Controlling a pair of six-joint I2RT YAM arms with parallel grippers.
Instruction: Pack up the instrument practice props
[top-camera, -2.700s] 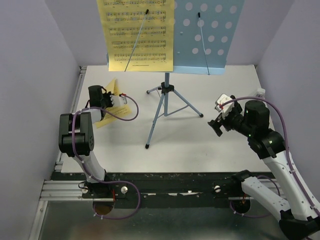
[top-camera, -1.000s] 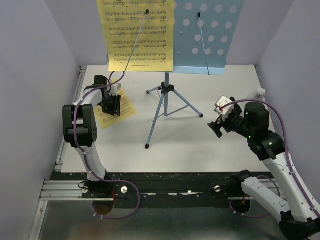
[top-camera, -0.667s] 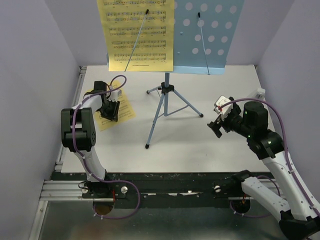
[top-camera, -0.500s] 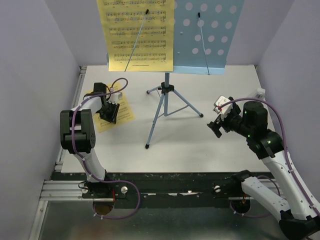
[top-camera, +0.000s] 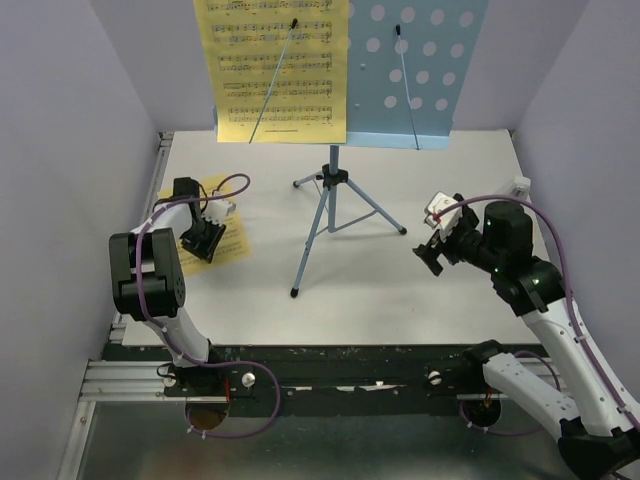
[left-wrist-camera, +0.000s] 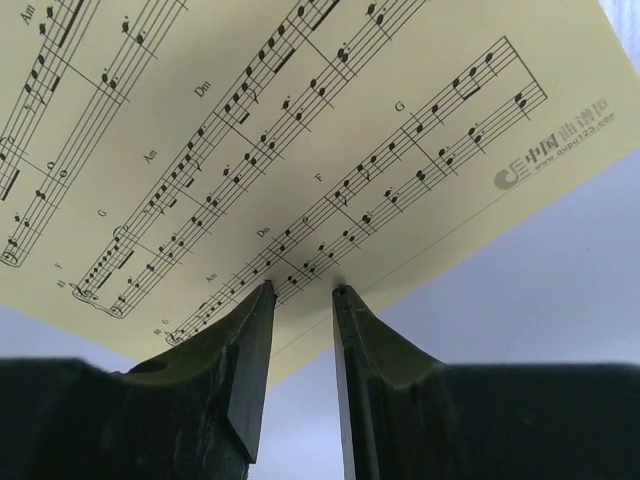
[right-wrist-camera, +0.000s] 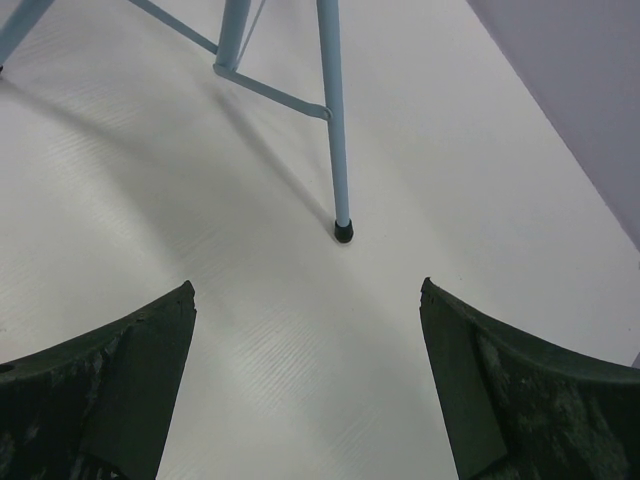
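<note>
Sheet music on a loose yellow page (top-camera: 236, 244) is lying flat on the white bench (top-camera: 400, 290), at the left side. We are seeing the left gripper (top-camera: 200, 240) pointing down at this page, its jaws standing only a narrow gap apart with nothing between them; we cannot tell if the fingertips (left-wrist-camera: 262, 292) are touching the paper. The light-blue music stand (top-camera: 330, 200) is standing upright in the middle, carrying another yellow sheet (top-camera: 283, 70) on its punched desk. The right gripper (top-camera: 432, 255) is hovering wide open above the bench, facing the black foot (right-wrist-camera: 343, 232) of one tripod leg. A small whitish piece (top-camera: 521, 184) is lying by the right wall.
</note>
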